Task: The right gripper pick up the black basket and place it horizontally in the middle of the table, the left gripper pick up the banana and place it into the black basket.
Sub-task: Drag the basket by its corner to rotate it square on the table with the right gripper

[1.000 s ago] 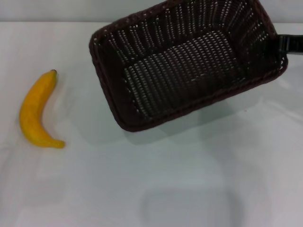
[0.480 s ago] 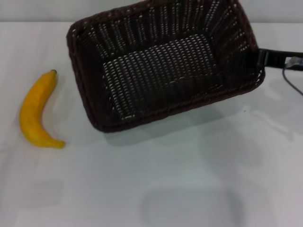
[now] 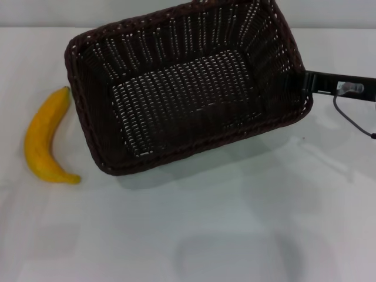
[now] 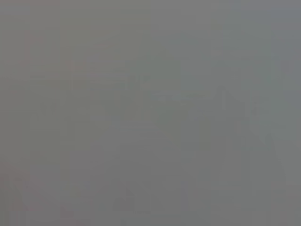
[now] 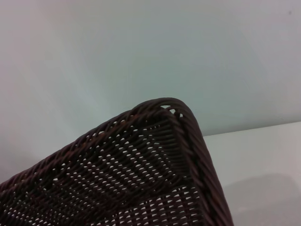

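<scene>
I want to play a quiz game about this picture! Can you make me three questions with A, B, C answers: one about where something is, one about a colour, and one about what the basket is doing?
1. Where is the banana?
A. Inside the basket
B. On the table, on the robot's left of the basket
C. On top of the arm

2. What colour is the black basket?
A. Very dark brown-black
B. Bright red
C. White

3. What is inside the basket?
A. The banana
B. Nothing
C. A cup

Answers:
1. B, the banana lies on the white table beside the basket's left end.
2. A, its woven sides and floor look almost black.
3. B, only bare weave shows inside, while the right gripper grips its right end.
</scene>
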Robot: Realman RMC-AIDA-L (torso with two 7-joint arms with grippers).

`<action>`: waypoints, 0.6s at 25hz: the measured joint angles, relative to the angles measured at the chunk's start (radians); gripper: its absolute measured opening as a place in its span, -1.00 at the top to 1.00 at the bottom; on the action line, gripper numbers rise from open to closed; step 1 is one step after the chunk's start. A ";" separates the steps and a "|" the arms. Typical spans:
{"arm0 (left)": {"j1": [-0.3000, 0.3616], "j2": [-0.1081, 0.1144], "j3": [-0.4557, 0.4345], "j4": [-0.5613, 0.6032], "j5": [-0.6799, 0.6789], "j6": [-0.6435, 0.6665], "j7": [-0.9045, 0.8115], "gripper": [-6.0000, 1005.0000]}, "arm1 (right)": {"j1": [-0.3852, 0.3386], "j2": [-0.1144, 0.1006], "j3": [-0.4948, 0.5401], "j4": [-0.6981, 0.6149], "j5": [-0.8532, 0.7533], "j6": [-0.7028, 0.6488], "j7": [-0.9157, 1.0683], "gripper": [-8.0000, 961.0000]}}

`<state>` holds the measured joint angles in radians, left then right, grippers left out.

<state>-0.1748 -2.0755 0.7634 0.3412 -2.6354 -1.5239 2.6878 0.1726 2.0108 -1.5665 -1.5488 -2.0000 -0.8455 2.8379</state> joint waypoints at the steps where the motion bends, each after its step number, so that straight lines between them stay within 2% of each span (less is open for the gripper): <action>1: 0.000 0.000 0.002 0.000 0.000 0.000 0.000 -0.66 | -0.001 0.000 -0.009 0.002 0.001 0.008 0.000 0.55; 15: -0.002 0.001 0.010 -0.006 0.001 0.001 0.000 -0.66 | -0.025 -0.001 -0.112 0.053 0.005 0.127 0.000 0.51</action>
<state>-0.1768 -2.0744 0.7733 0.3352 -2.6348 -1.5230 2.6875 0.1478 2.0094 -1.6786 -1.4960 -1.9954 -0.7181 2.8379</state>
